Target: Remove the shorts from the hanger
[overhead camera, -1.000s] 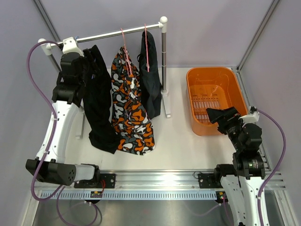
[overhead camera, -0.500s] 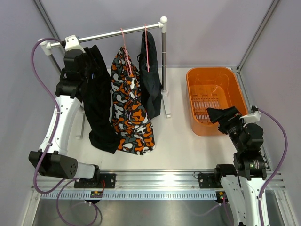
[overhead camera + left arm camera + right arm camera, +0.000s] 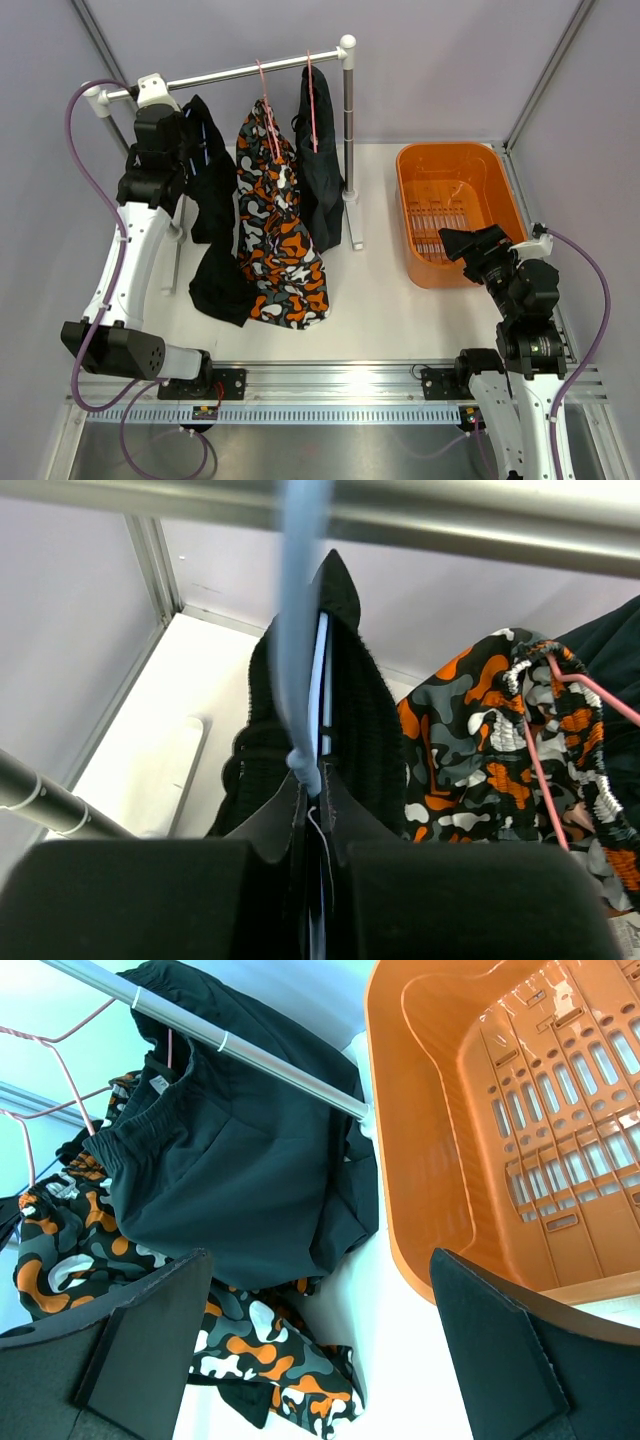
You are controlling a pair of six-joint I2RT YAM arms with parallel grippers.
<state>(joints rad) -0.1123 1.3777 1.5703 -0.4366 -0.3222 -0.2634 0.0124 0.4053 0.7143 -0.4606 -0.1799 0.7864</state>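
Note:
Three pairs of shorts hang from a metal rail (image 3: pixel 250 72). The left black shorts (image 3: pixel 215 200) hang on a blue hanger (image 3: pixel 298 630). My left gripper (image 3: pixel 188 148) (image 3: pixel 315 790) is shut on that hanger's neck. The camouflage shorts (image 3: pixel 275 240) (image 3: pixel 480 750) and the right black shorts (image 3: pixel 320 170) (image 3: pixel 230 1190) hang on pink hangers (image 3: pixel 265 90). My right gripper (image 3: pixel 475 243) (image 3: pixel 320 1350) is open and holds nothing, high over the basket's near left edge and far from the rail.
An orange basket (image 3: pixel 405 200) (image 3: pixel 440 1160) stands on the table to the right of the rack. The rack's right post (image 3: pixel 348 130) rises between the basket and the shorts. Grey walls close in the back and both sides.
My left gripper has shut on the hanger neck of the left black shorts, whose upper part is now drawn in narrower. The right arm has not moved.

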